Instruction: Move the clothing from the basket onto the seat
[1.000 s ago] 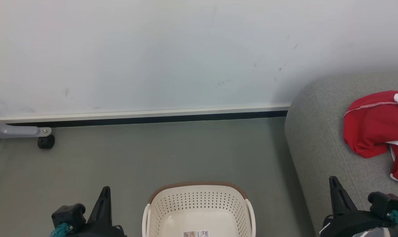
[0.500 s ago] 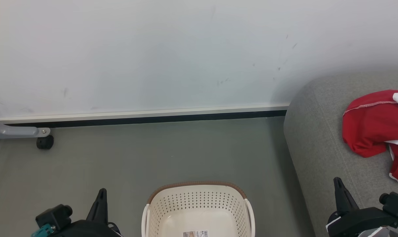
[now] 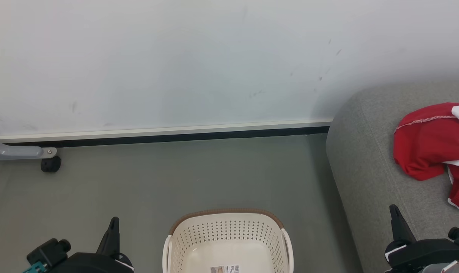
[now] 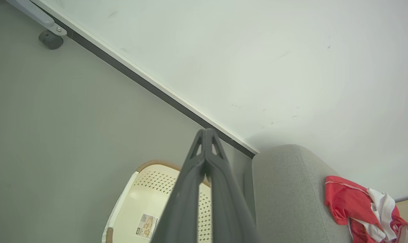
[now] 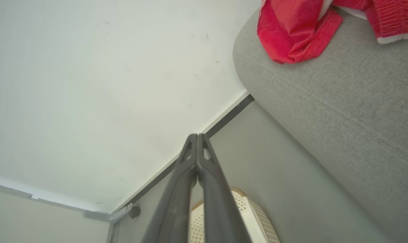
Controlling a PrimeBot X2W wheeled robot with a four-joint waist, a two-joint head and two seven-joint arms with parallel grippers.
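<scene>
The red clothing (image 3: 428,149) with white panels lies crumpled on the grey seat (image 3: 366,159) at the right edge of the head view; it shows too as the clothing (image 4: 355,209) on the seat (image 4: 285,189) and as the clothing (image 5: 291,30) on the seat (image 5: 342,101). The cream basket (image 3: 229,235) with a brown rim stands on the floor at bottom centre, holding nothing but a label; its rim shows as the basket (image 4: 146,202) and the basket (image 5: 254,216). My left gripper (image 3: 113,222) is shut, left of the basket. My right gripper (image 3: 394,210) is shut, over the seat's front part, below the clothing.
A pale wall with a dark skirting strip (image 3: 168,137) runs behind the grey floor. A grey frame leg on a black caster (image 3: 50,164) stands at the far left by the wall.
Both grippers have sunk toward the bottom of the head view, the left one drifting left, the right one right. Clothing and basket have not moved.
</scene>
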